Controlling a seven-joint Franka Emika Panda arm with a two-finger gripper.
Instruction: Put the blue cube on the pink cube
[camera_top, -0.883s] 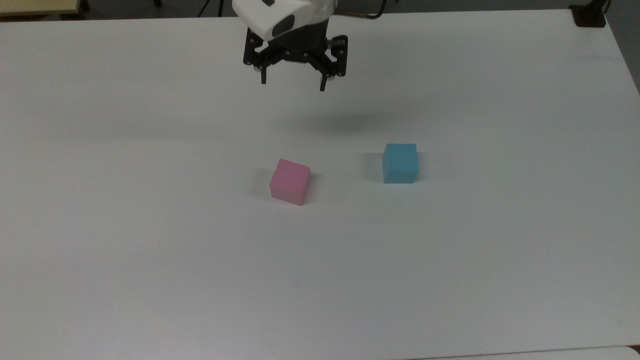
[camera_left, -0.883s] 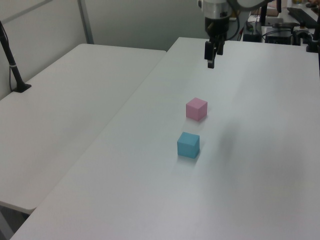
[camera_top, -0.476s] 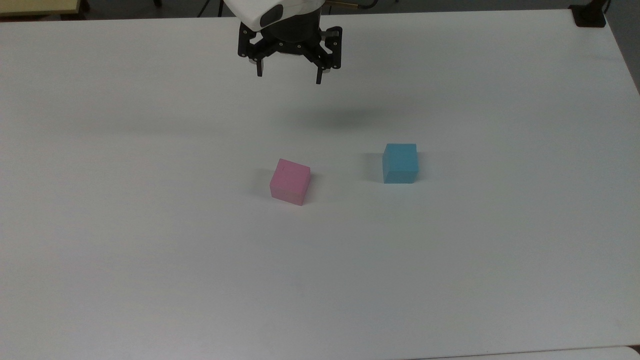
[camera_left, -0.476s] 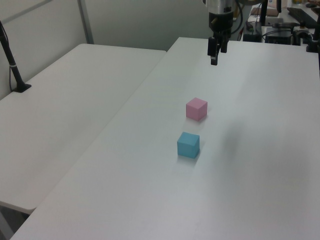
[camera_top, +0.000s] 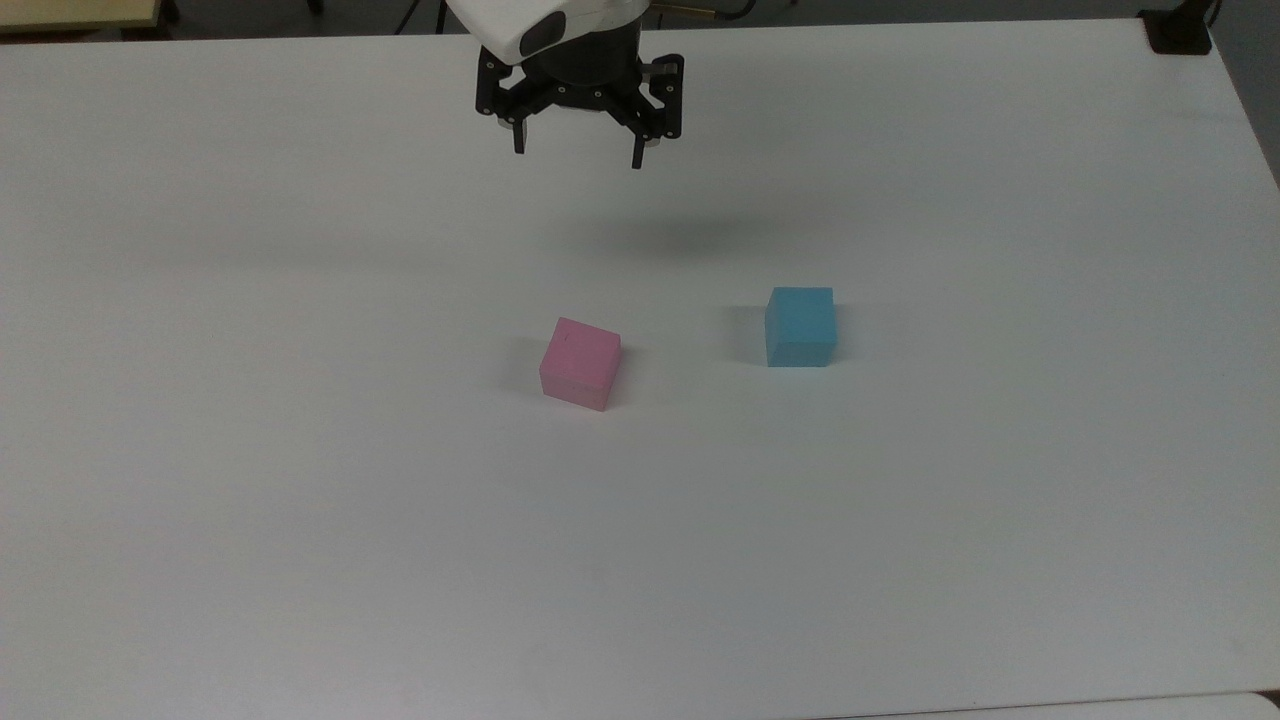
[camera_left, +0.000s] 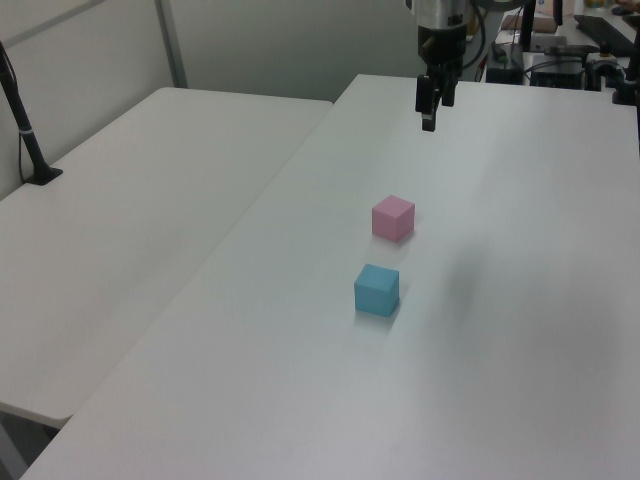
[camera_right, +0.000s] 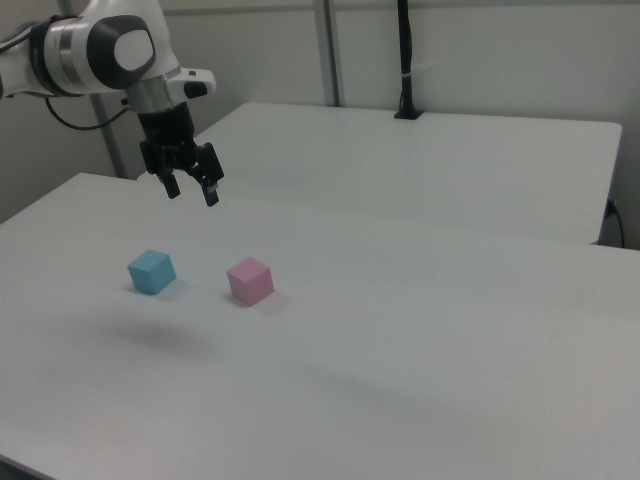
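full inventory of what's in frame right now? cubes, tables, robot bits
blue cube: 1, light blue, flat on the main table, right of the pink cube in the top view, apart from it.
pink cube: 1, pastel pink, flat on the main table, near the middle, turned slightly askew in the top view.
main table: 1, white, carries both cubes.
second table: 1, white, alongside the main table on the left view's left.
black post: 1, black, standing on the second table's left edge in the left view.
robot arm: 1, white with black joints, at the right view's upper left.
pincer: 1, black, open, holding nothing, hanging above the table beyond the cubes in the top view.
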